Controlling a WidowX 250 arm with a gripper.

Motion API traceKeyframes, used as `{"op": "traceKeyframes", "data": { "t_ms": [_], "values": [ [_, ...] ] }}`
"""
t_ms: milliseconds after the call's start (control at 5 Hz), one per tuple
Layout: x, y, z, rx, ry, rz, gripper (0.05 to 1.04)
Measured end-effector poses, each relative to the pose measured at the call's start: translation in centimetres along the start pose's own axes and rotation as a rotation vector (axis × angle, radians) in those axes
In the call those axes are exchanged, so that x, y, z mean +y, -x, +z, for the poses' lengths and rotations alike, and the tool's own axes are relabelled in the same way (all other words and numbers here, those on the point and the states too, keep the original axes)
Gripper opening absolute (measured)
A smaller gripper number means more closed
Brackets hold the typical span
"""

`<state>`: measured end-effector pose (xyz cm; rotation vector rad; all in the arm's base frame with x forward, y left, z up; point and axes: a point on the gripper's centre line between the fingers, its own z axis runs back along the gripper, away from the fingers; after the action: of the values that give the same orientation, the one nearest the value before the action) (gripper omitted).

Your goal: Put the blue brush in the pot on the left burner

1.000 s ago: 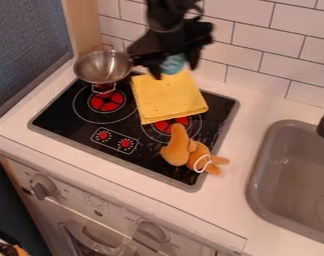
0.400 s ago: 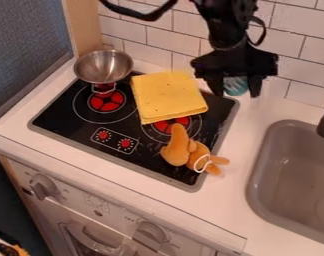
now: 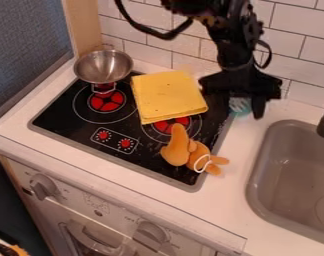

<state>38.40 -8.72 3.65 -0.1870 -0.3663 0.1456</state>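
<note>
Well, the gripper (image 3: 243, 107) had the blue brush (image 3: 240, 105) pinched between its fingers by the back right corner of the stove (image 3: 64, 111), near the tiled wall (image 3: 291, 55). Whether the brush touched the counter (image 3: 239, 165) was hard to tell. Well apart from it, the metal pot (image 3: 103, 67) stood upright at the stove's back left. A yellow cloth (image 3: 166, 95) partly covered the right burner (image 3: 172, 124), with an orange plush toy (image 3: 185, 152) in front. Off to the right was the grey sink (image 3: 295, 175).
</note>
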Motion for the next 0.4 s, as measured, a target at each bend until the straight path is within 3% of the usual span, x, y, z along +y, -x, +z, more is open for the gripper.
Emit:
{"op": "traceKeyframes", "data": {
  "t_ms": [200, 400],
  "values": [
    [0.07, 0.65, -1.41, 0.039, 0.004, -0.011, 0.728],
    [0.03, 0.79, -1.96, 0.06, 0.006, -0.013, 0.792]
  ]
}}
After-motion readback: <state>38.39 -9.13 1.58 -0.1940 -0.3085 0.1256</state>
